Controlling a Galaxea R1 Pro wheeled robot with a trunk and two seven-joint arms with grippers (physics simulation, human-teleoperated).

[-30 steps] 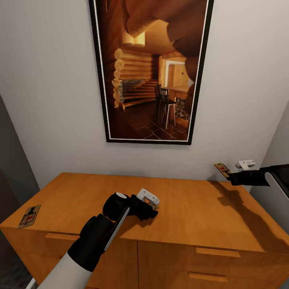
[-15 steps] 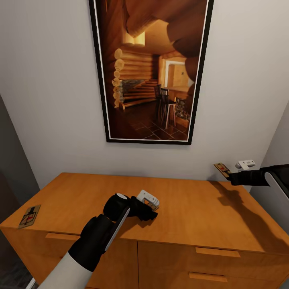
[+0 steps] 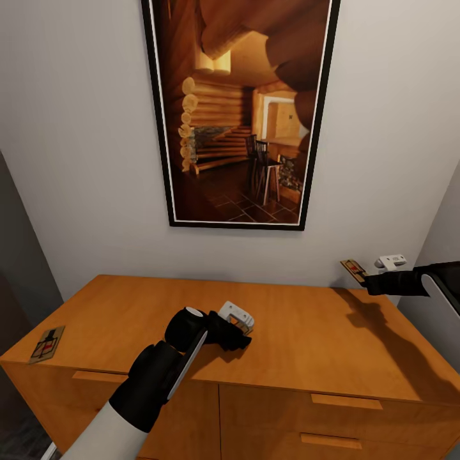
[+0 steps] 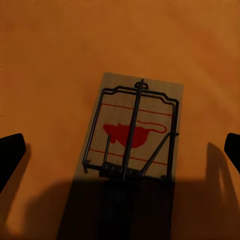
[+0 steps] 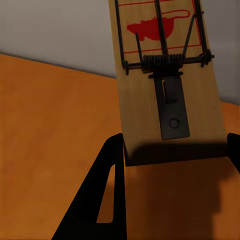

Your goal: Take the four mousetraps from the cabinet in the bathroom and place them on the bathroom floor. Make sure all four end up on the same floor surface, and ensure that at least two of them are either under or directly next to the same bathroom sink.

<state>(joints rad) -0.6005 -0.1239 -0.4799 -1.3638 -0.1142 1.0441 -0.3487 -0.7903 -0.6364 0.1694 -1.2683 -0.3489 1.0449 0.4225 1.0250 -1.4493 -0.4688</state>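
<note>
White forearm, black wrist sleeve, white-capped black tool

The left arm reaches forward and down, its gripper low with fingers spread wide apart. The right arm stretches in from the side, its gripper raised and clamped on a mousetrap.

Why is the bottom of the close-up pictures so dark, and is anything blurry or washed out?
Left wrist view: a dark shadow covers the near end of the pale wooden mousetrap with the red mouse print; the picture looks soft. Right wrist view: the held mousetrap casts a shadow on the orange wooden cabinet top. Head view: the right gripper shadows the cabinet; no glare.
</note>
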